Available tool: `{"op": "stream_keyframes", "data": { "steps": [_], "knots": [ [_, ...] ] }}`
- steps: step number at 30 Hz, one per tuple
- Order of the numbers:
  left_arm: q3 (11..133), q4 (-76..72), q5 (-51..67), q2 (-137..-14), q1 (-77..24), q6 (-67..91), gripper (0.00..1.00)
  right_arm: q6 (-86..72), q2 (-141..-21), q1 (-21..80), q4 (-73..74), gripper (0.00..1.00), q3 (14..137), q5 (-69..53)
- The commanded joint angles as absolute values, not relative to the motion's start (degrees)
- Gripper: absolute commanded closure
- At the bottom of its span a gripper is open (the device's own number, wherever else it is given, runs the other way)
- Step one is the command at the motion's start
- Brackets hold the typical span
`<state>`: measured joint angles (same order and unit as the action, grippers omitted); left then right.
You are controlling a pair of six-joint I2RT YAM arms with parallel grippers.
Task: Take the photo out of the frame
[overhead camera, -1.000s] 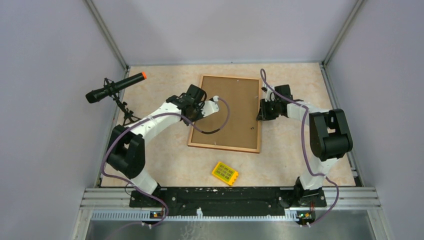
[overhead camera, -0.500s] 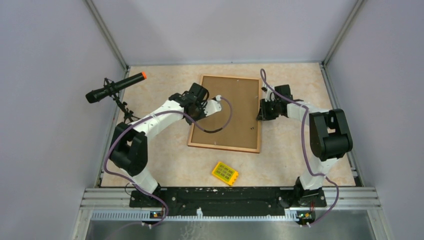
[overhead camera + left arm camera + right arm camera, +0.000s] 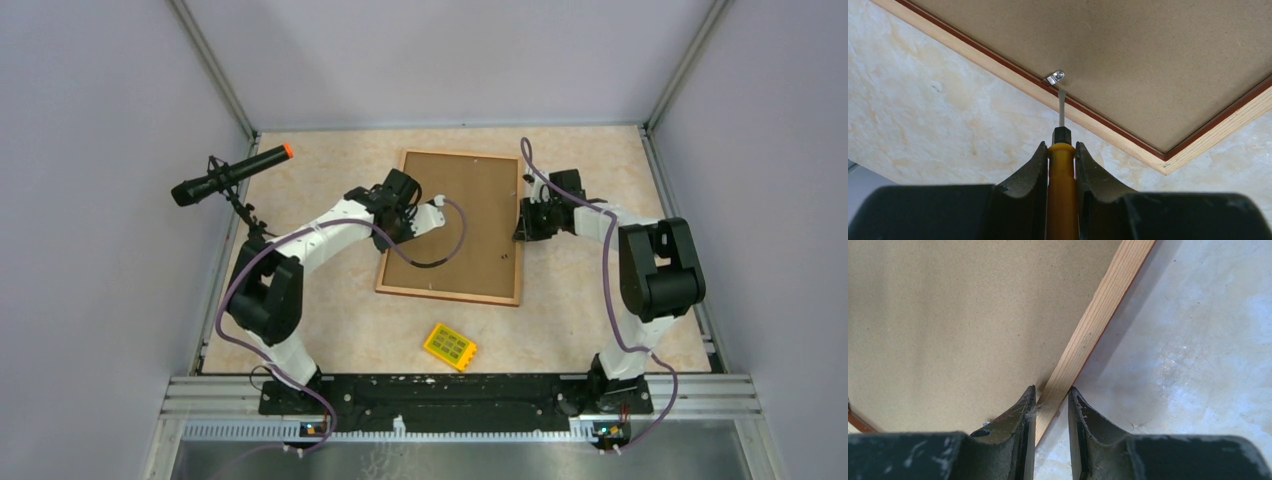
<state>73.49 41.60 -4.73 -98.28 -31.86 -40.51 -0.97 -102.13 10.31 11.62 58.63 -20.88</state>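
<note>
The frame [image 3: 485, 190] lies face down on the table, its brown fibreboard back up. The photo is hidden under the backing. My left gripper [image 3: 398, 218] is at the frame's left edge, shut on a yellow-handled screwdriver [image 3: 1062, 190]. The screwdriver's blade tip is just short of a small metal clip [image 3: 1054, 77] on the rim. My right gripper [image 3: 522, 222] is at the frame's right edge. In the right wrist view its narrow-set jaws [image 3: 1052, 390] straddle the light wood rim [image 3: 1098, 310].
A small yellow block [image 3: 450, 346] lies near the front, below the frame. A black microphone on a tripod [image 3: 230, 172] stands at the left. The left arm's purple cable [image 3: 447, 240] loops over the frame's back. Walls enclose the table on three sides.
My left wrist has shifted slightly towards the frame and to the front, still holding the screwdriver. The right arm and the frame have not moved.
</note>
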Motion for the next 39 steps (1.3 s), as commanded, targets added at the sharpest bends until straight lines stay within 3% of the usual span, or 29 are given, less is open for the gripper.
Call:
{"op": "stream_keyframes", "data": {
  "steps": [1, 20, 39],
  "knots": [
    [74.4, 40.0, -4.7, -99.2, -32.0, -40.0, 1.0, 3.1, -105.1, 9.9, 15.8, 1.0, 58.1, -16.9],
    [75.7, 36.5, -4.9, -101.8, -32.1, -39.5, 1.0, 3.2, -105.5, 9.9, 15.8, 1.0, 58.0, -17.1],
    [76.3, 40.9, 2.2, -100.6, -32.4, -39.4, 1.0, 3.2, -105.7, 9.9, 15.9, 1.0, 58.1, -17.0]
  ]
}}
